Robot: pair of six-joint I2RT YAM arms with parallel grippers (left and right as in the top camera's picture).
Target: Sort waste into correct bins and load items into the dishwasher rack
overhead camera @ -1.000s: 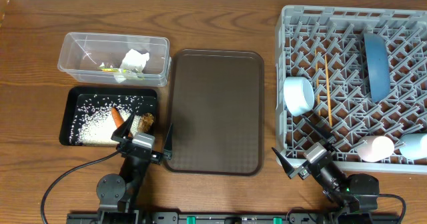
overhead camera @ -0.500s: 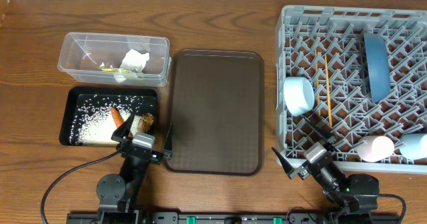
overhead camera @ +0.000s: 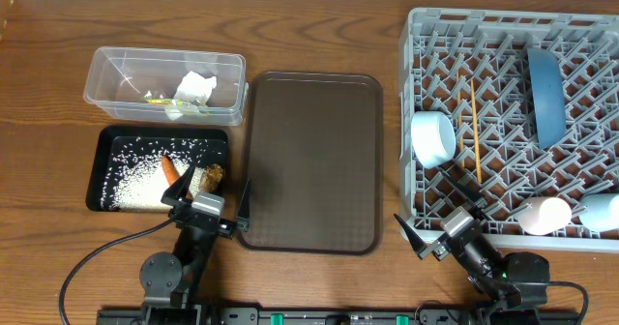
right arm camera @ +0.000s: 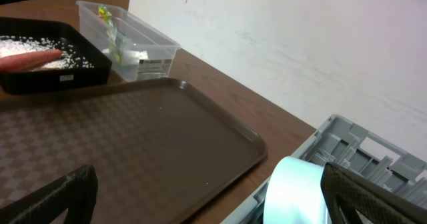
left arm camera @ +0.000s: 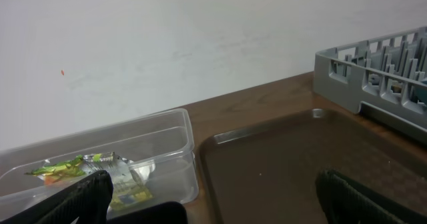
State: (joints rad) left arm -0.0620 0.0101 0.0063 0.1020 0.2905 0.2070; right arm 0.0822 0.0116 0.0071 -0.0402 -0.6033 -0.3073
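The dishwasher rack point(overhead camera: 411, 35) at the right holds the blue plate point(overhead camera: 546, 95), white bowl point(overhead camera: 432, 138), chopsticks point(overhead camera: 475, 132), pink cup point(overhead camera: 544, 214) and light-blue cup point(overhead camera: 602, 211). White paper point(overhead camera: 198, 86) and a foil wrapper point(overhead camera: 160, 100) lie in the clear tub point(overhead camera: 121, 72). In the black tray point(overhead camera: 94, 175) are rice point(overhead camera: 135, 182), a carrot point(overhead camera: 172, 170) and a brown lump point(overhead camera: 213, 177). My left gripper point(overhead camera: 208, 197) stands open by that tray's near right corner. Also open and empty, my right gripper point(overhead camera: 440, 221) sits at the rack's near left corner.
A flat brown serving tray point(overhead camera: 311, 161) lies bare between the bins and the rack. In the left wrist view the clear tub point(left arm camera: 167, 144) is ahead left and the rack point(left arm camera: 373, 77) far right. The right wrist view shows the white bowl point(right arm camera: 293, 194) close by.
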